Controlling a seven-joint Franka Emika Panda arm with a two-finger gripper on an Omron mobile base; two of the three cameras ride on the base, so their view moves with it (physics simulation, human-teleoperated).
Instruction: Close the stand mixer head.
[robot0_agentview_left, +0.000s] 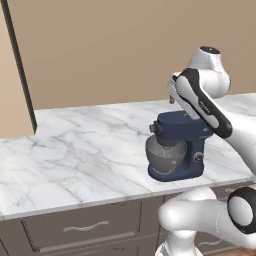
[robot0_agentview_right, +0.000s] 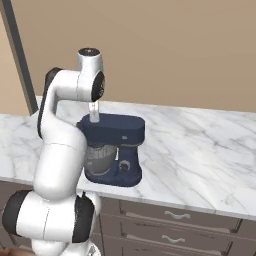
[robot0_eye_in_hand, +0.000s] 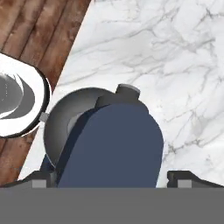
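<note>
The dark navy stand mixer head (robot0_agentview_left: 182, 127) (robot0_agentview_right: 115, 129) lies level over the grey metal bowl (robot0_agentview_left: 161, 156) (robot0_agentview_right: 100, 159). From above, the head (robot0_eye_in_hand: 113, 148) covers most of the bowl (robot0_eye_in_hand: 59, 127), with a small grey knob (robot0_eye_in_hand: 127, 90) at its front end. My gripper (robot0_agentview_right: 94, 115) (robot0_agentview_left: 173, 96) hangs straight down at the head's top, near its front. In the hand view the gripper (robot0_eye_in_hand: 113, 180) is open, its fingertips (robot0_eye_in_hand: 183, 177) standing just outside either side of the head. I cannot tell whether the gripper touches the top. The whisk is hidden only in the hand view.
The mixer's navy base (robot0_agentview_left: 175, 172) (robot0_agentview_right: 112, 177) stands near the front edge of a white marble counter (robot0_agentview_left: 75, 150) (robot0_agentview_right: 200, 160). Drawers (robot0_agentview_left: 82, 227) (robot0_agentview_right: 172, 215) run beneath. A beige wall backs the counter. Wooden floor (robot0_eye_in_hand: 30, 30) lies past the counter edge.
</note>
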